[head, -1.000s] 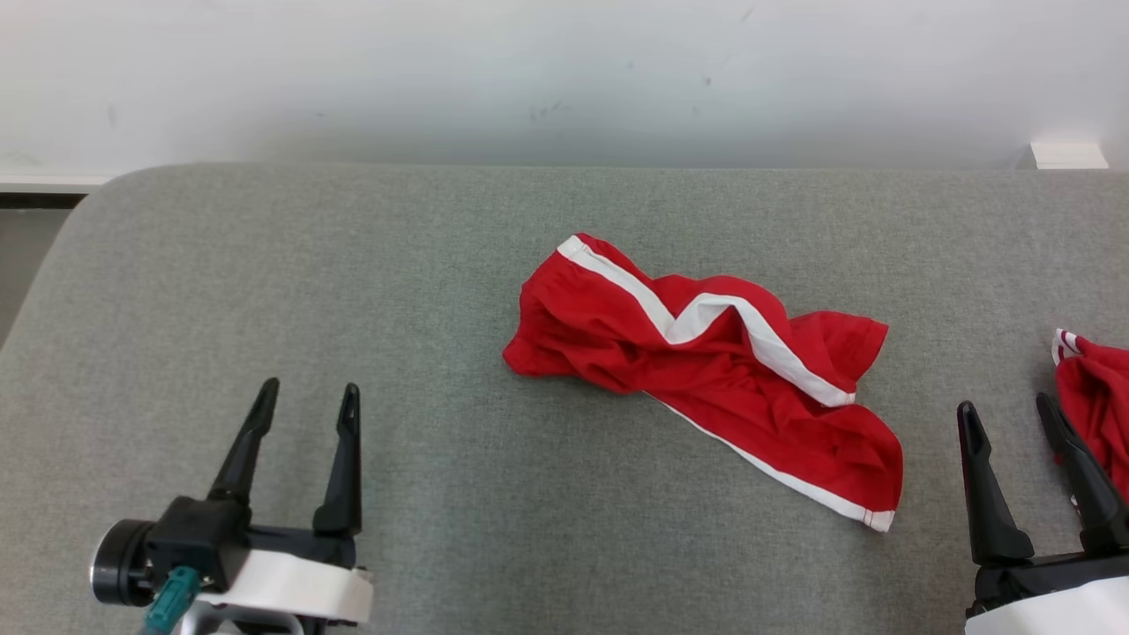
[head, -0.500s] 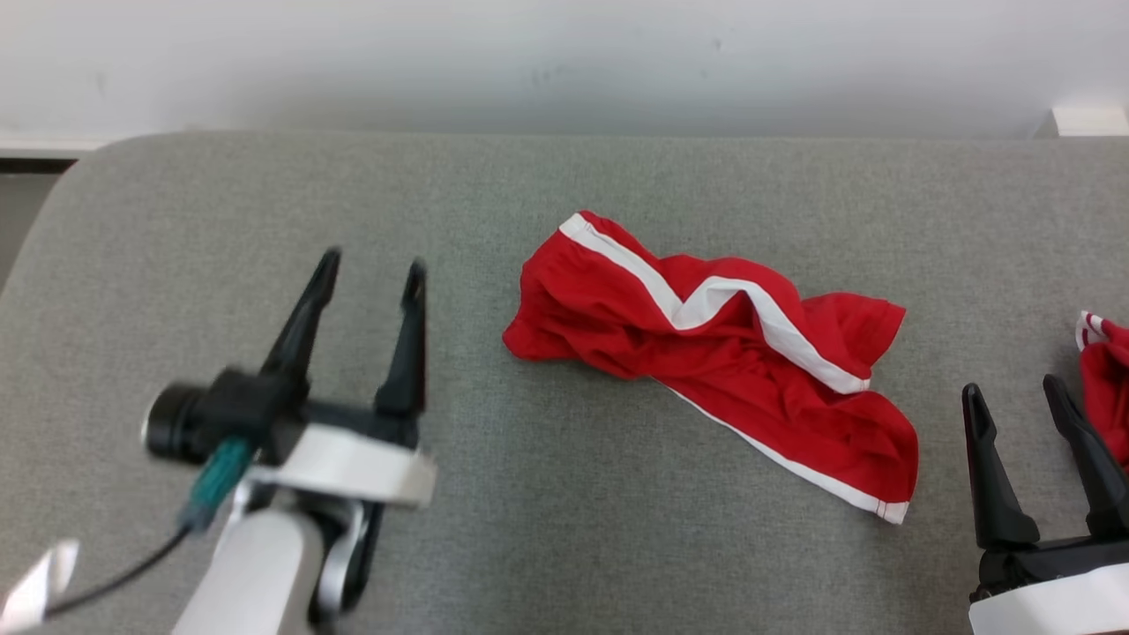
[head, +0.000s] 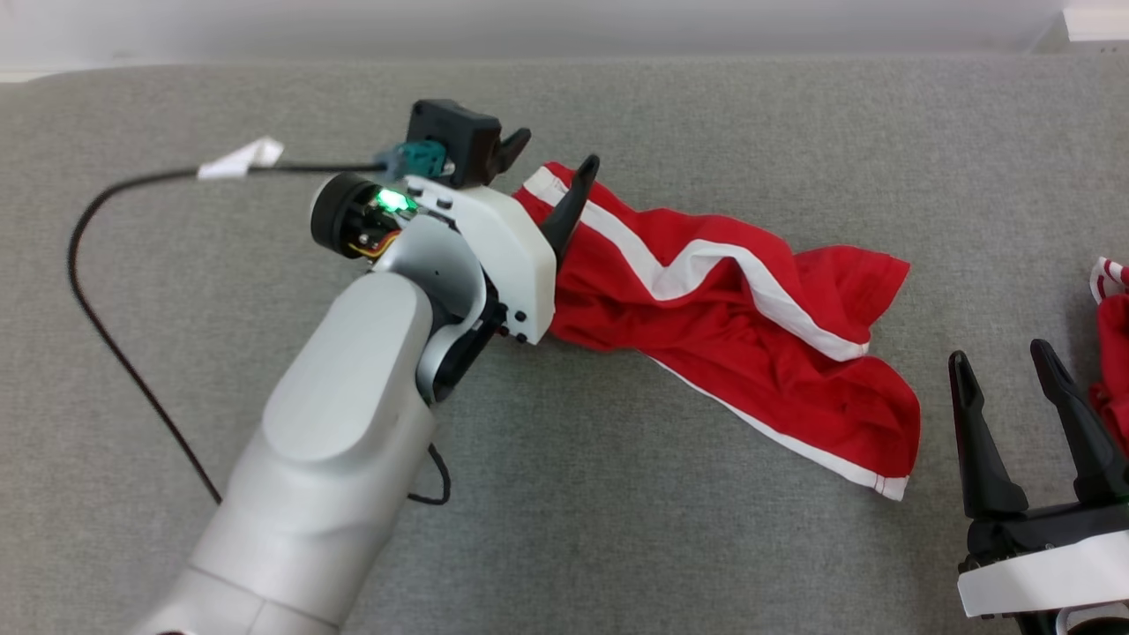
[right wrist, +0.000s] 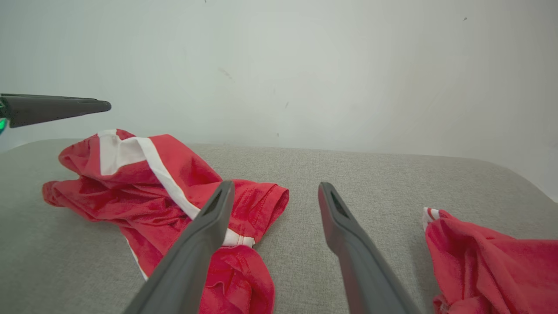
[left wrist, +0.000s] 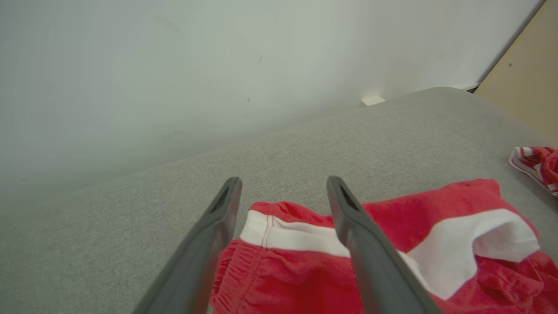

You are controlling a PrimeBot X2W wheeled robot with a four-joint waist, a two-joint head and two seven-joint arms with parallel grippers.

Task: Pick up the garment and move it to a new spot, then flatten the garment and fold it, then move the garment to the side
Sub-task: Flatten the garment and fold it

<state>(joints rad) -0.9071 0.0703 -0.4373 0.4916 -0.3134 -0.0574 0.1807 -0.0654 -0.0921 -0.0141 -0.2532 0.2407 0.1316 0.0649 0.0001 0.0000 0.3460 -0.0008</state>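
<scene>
We log the left hand (head: 555, 150), released, over the 10 o'clock end of the garment (head: 750, 353), which lies mid-table (head: 617, 547) along 10-to-4 o'clock; the right hand (head: 999, 354), also released, waits beside its 4 o'clock end.

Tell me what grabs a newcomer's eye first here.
A crumpled red garment with a white stripe lies in the middle of the table. The left gripper, open, is poised at its far left corner, the white band between the fingers. The right gripper stands open at the near right, beside a second red cloth.
</scene>
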